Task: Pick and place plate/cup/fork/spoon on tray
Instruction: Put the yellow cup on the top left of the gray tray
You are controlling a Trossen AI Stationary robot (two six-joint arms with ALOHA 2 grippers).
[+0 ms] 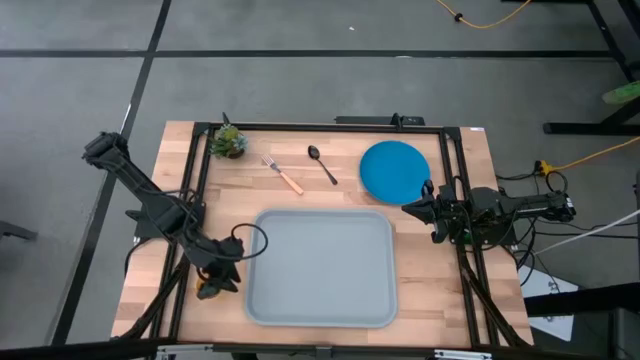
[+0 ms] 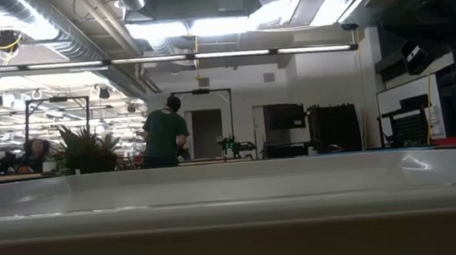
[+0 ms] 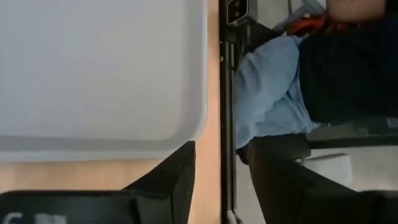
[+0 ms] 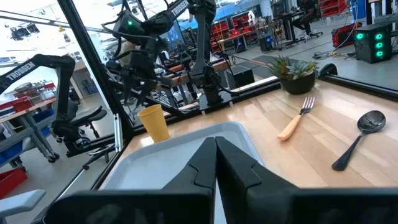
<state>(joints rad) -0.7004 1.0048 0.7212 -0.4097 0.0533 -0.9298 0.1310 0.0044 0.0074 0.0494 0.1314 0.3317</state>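
Tan-handled fork (image 1: 282, 175) lies diagonally; tines toward plant (image 1: 229, 141).

**Surface finishes, bench items**

Bench (image 1: 440, 300): pale wood, visible grain, satin. Tray (image 1: 320, 265): smooth matt plastic, grey-blue. Spoon (image 4: 359, 137): dark glossy metal. Fork (image 4: 296, 118) at 9 o'clock of spoon: bright metal tines, tan plastic-looking handle. Cup (image 4: 153, 122): matt yellow. Plate (image 1: 393, 170): smooth blue.

small potted plant (image 1: 229, 140) on wooden table (image 1: 440, 310), person (image 2: 164, 134) beyond
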